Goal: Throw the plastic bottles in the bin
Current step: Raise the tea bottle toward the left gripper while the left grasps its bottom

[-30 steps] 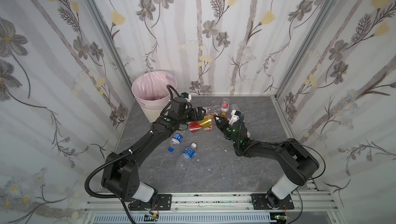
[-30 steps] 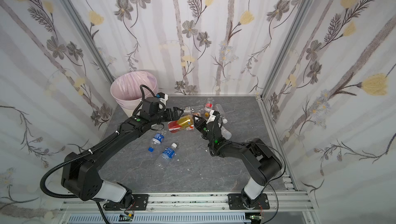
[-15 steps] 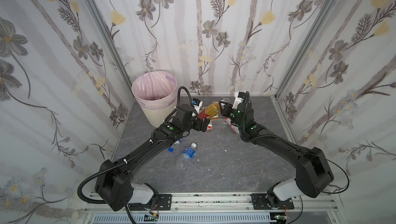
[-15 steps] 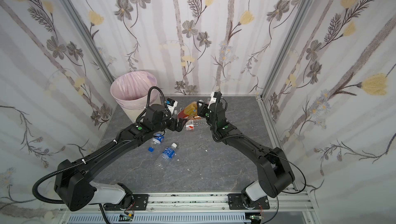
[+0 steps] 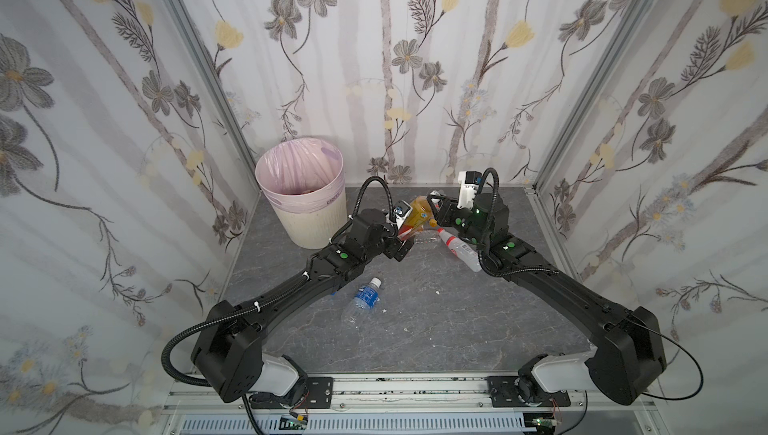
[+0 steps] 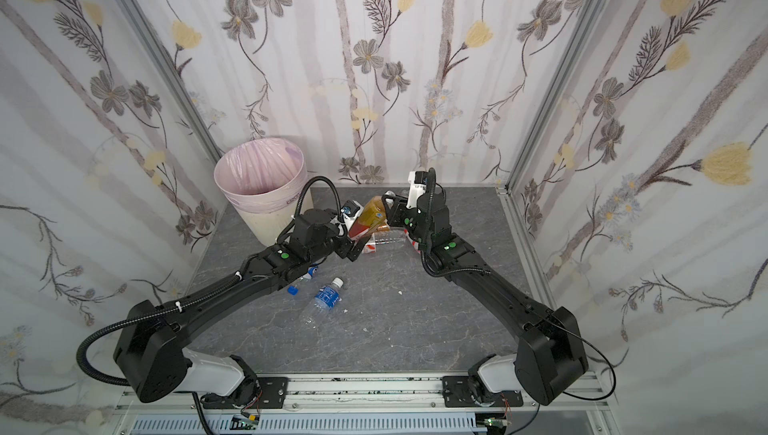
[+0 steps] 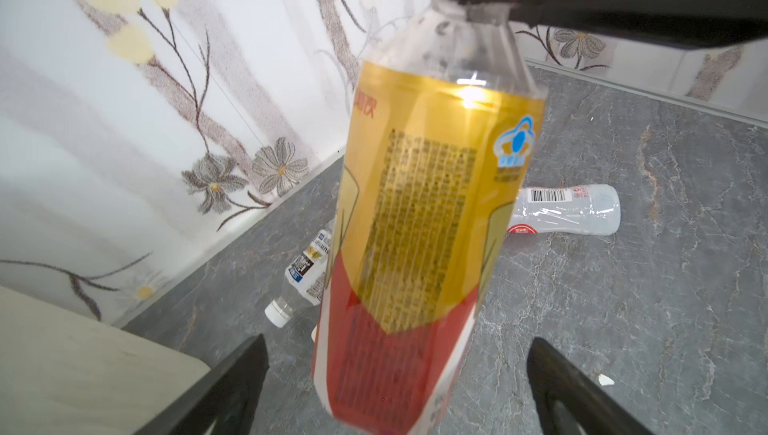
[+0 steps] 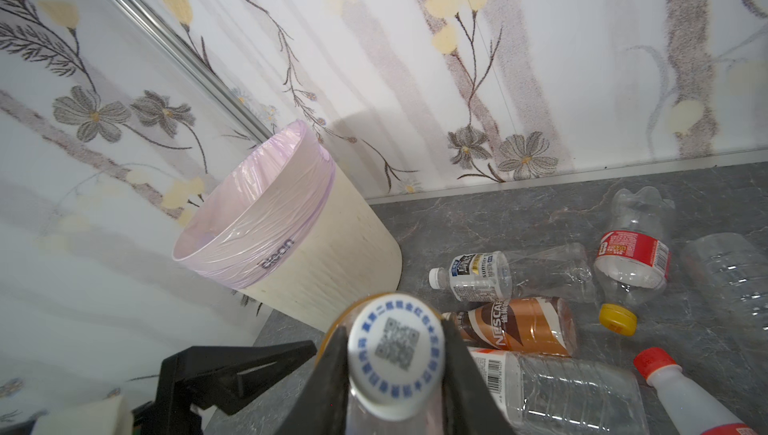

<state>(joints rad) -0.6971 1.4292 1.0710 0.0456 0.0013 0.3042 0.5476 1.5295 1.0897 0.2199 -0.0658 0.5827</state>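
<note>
Raised higher above counter point(image 5: 415, 329): gold-label bottle point(image 5: 417, 217) | my right hand point(image 8: 397, 356) clamped on cap point(image 8: 395, 339) | my left hand point(image 7: 397, 370) gaping, empty | handover likely.

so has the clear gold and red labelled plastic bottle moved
Yes: the gold-labelled bottle rose higher above the grey table, now higher in view against the cream bin.
</note>
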